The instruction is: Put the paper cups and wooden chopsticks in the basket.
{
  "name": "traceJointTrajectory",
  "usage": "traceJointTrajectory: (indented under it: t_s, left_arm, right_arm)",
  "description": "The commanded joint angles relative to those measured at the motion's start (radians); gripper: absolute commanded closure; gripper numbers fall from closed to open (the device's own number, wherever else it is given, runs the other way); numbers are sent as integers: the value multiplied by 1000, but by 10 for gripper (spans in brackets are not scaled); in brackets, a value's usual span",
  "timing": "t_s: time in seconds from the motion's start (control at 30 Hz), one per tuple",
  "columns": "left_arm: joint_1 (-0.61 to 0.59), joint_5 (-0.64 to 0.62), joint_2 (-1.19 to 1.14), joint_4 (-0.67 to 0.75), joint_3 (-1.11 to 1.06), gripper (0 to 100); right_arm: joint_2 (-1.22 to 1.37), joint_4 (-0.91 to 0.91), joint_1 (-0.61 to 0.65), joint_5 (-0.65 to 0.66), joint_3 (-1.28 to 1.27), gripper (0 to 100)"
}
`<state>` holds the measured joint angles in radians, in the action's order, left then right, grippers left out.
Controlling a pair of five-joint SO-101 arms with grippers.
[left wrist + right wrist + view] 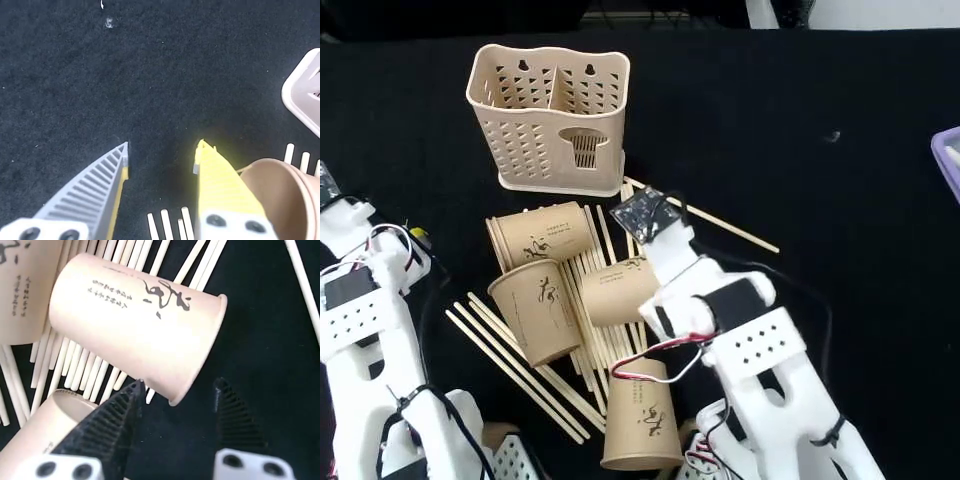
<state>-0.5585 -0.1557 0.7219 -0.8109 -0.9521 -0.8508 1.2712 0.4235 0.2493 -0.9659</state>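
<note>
A beige slotted basket (548,120) stands upright at the back. In front of it, several paper cups lie on their sides over a spread of wooden chopsticks (588,300): one cup (542,233) nearest the basket, one (538,310) left of centre, one (618,290) beside the right arm (720,310), one (642,415) at the front. My right gripper (178,387) is open just above the rim of a lying cup (135,325). My left gripper (163,150) is open over bare cloth, with a cup (280,195) and the basket's corner (305,100) off to one side.
A single chopstick (720,225) lies apart to the right of the basket. A few more chopsticks (515,370) fan out at the front left. A purple container's edge (948,155) shows at the far right. The left arm (360,300) stands along the left edge.
</note>
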Motion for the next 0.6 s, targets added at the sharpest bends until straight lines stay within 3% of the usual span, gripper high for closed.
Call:
traceJointTrajectory:
  t_s: [0.0,0.27,0.57]
  left_arm:
    - [12,-6,29,12,7,787]
    - [5,-6,31,12,7,787]
    - [8,-6,29,12,7,787]
  right_arm:
    - [-33,-38,43,31,-15,784]
    - [-39,-21,256,77,-45,812]
    - [-41,87,160,81,104,983]
